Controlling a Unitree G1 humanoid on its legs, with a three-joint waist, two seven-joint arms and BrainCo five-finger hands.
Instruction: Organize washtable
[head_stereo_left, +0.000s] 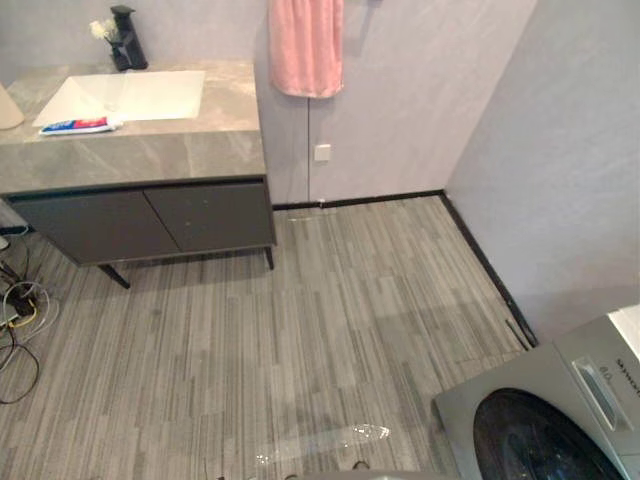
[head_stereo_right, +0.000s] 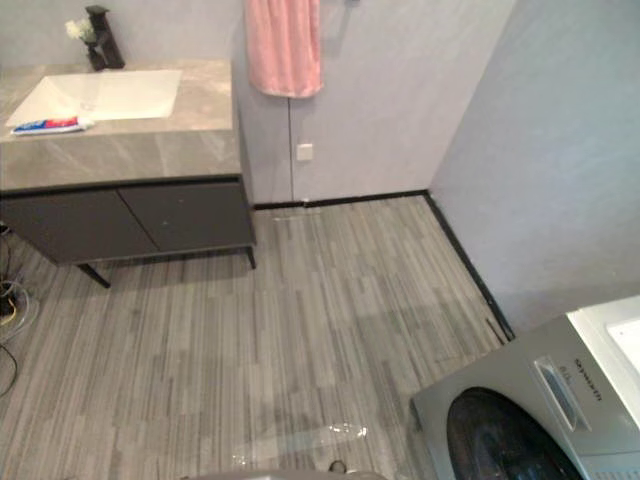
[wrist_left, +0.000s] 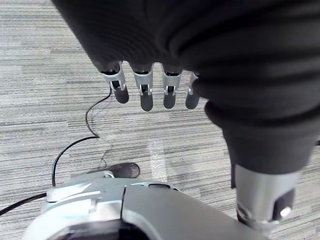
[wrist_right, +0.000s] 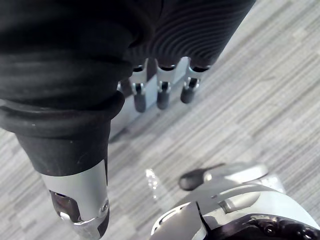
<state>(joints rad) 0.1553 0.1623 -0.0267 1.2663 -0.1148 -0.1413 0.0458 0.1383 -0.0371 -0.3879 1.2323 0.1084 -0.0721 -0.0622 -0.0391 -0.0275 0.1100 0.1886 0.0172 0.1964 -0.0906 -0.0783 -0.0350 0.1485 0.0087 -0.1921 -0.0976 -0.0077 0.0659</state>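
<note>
Grey stone washtable (head_stereo_left: 150, 155), white basin (head_stereo_left: 130, 95)

I've got the desk (head_stereo_left: 150, 155) up at the far left against the wall: grey stone top, two dark cabinet doors under it, thin dark legs. A white rectangular basin (head_stereo_left: 140, 95) is sunk into the top, with a black faucet (head_stereo_left: 125, 40) upright at its back edge and small white flowers (head_stereo_left: 102, 29) just beside the faucet. A toothpaste tube (head_stereo_left: 77, 126), white with red and blue, lies flat on the stone touching the basin's front left corner; a cream rounded object (head_stereo_left: 6, 108) sits at the desk's left end, cut off, can't tell what it is.
</note>
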